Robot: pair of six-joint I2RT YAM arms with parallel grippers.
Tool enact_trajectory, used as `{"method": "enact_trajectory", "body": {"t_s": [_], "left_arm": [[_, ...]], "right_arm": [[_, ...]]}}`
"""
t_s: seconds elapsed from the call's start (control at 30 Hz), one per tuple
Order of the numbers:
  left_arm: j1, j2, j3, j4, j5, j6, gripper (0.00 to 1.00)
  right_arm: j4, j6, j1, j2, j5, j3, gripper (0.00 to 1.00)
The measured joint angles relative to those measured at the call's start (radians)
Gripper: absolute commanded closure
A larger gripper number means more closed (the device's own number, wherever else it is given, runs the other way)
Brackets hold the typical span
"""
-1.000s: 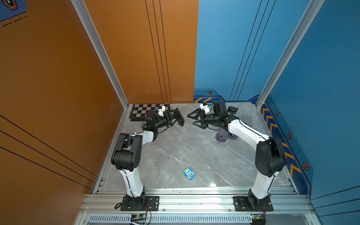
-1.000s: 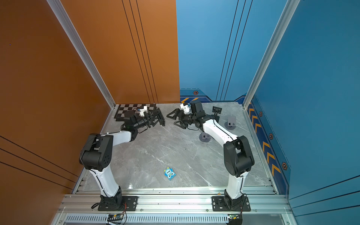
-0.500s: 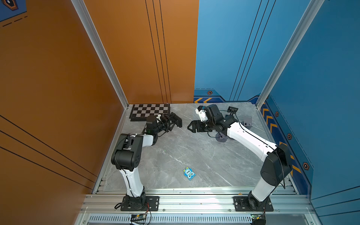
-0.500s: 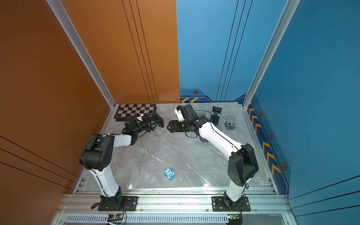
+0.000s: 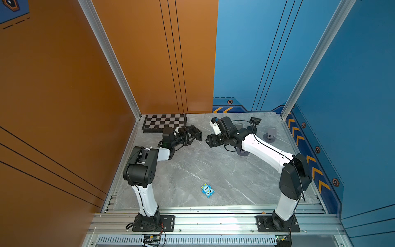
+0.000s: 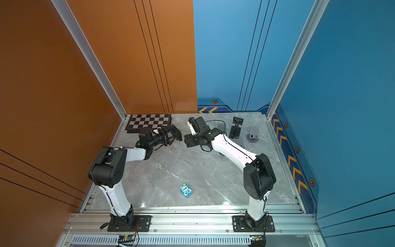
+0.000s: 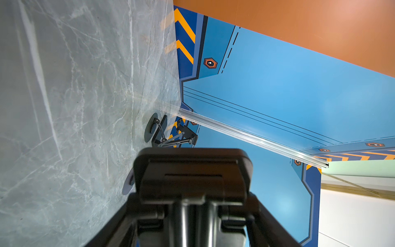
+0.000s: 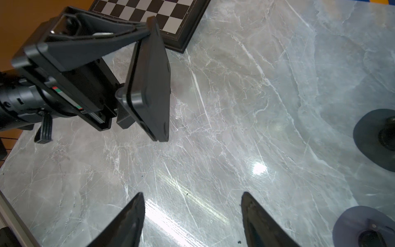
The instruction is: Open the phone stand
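Bench [image 5: 192,169]: grey marble-pattern top, glossy, with light glare along its 6 o'clock edge. An aluminium rail [image 5: 213,222] at that edge carries both arm bases.

Enclosure: orange panels [image 5: 64,85] close the 9 o'clock side and part of the 12 o'clock side. Blue panels [image 5: 352,85] close the rest round to 3 o'clock. Orange chevrons [image 5: 312,159] on dark skirting run along the 3 o'clock side.

Items on the surface:
- A chessboard [image 5: 164,124] lies flat in the 11 o'clock corner.
- A small blue cartoon-faced item [image 5: 207,191] lies near 6 o'clock, well apart from everything else.
- A black articulated stand [image 6: 236,128] and a grey stand [image 6: 253,134] are at 1 to 2 o'clock.

The left end effector [image 5: 192,135] is raised above the bench just beside the chessboard. Its fingers are spread wide and clamped on the edges of the phone stand [image 8: 151,85], a flat black plate held on edge, clear of the surface.

The right end effector [image 8: 191,194] faces it from the 3 o'clock side, near but apart. Its jaws stand apart, with only bare bench visible between them.
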Motion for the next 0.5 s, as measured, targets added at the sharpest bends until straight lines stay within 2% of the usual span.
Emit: {"method": "enact_trajectory", "body": {"t_s": [0.1, 0.5], "left_arm": [[-0.01, 0.0, 0.002, 0.0, 0.013, -0.004, 1.0], [-0.018, 0.008, 0.011, 0.001, 0.037, -0.004, 1.0]], "right_arm": [[0.0, -0.003, 0.001, 0.01, -0.001, 0.006, 0.4], [0.008, -0.003, 0.006, 0.048, -0.009, 0.074, 0.42]]}}
